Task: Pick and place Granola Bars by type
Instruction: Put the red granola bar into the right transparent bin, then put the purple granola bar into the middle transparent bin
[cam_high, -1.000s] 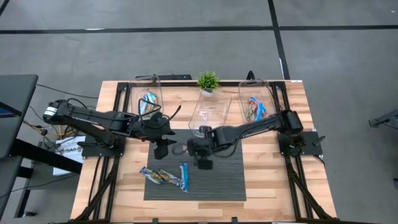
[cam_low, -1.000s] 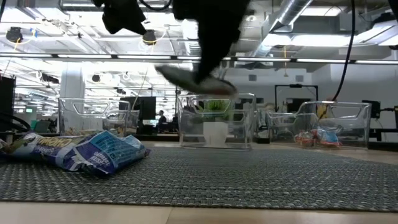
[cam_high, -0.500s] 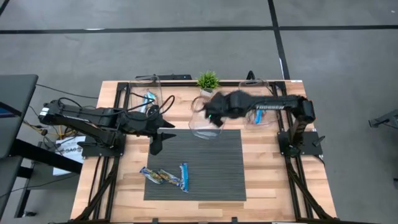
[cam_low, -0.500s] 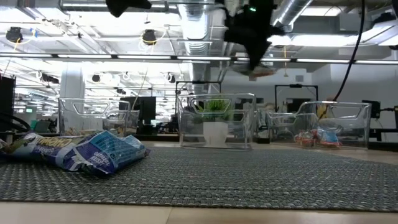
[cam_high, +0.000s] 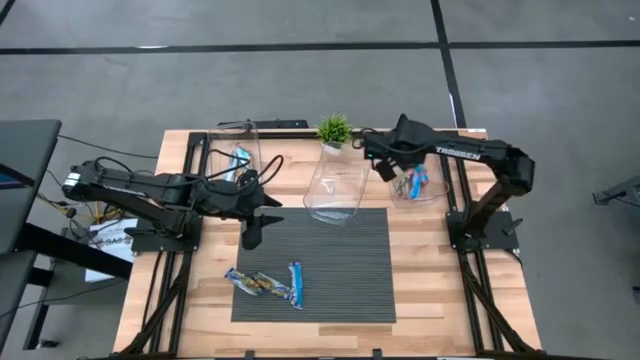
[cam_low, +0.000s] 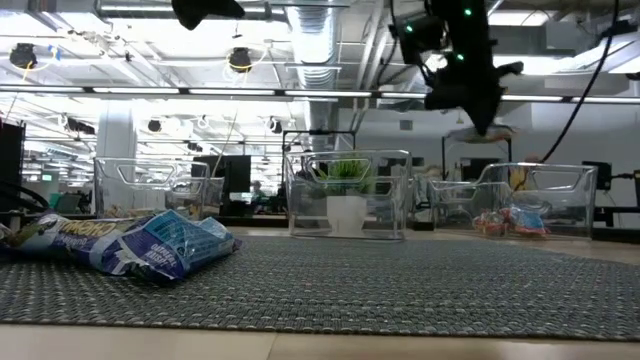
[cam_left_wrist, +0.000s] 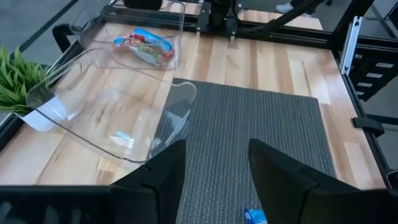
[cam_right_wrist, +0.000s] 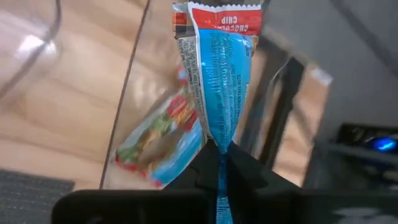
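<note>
Right gripper (cam_high: 385, 168) now over the clear plastic tub at the table's 1 o'clock (cam_high: 432, 190), after swinging away from the dark ribbed mat (cam_high: 340, 270) at centre across the last second; a second ago down near the mat's 11 o'clock edge, half a second ago above the clear plastic middle tub (cam_high: 335, 190), now at the rim of the right one. Fingers pinched tight on the end of a blue-and-white foil-wrapped granola bar with a red top band (cam_right_wrist: 216, 74), the bar dangling over the tub, above a red-and-blue wrapped bar (cam_right_wrist: 160, 146) already lying inside. In the low view, same gripper (cam_low: 478, 105) high above the table, well clear of the tub's wall.

Meaning for the task: carry nearly over, release not yet made; judged from the matching wrappers below, right bin for this type. Main risk: letting go too near the rim, so that the bar lands on the edge or outside.

Left gripper (cam_high: 253, 235) parked high at the mat's 10 o'clock corner, jaws standing apart with nothing between them, unmoved over the last half second.

Left to sort: two brown-and-blue wrapped bars (cam_high: 252, 282) and a bright blue wrapped bar (cam_high: 296, 284) at the mat's 7 o'clock, close together. Clear plastic tub at the table's 11 o'clock (cam_high: 222, 158) holding blue-and-white bars (cam_high: 240, 162). Small green potted plant (cam_high: 334, 130) at 12 o'clock, behind the middle tub
</note>
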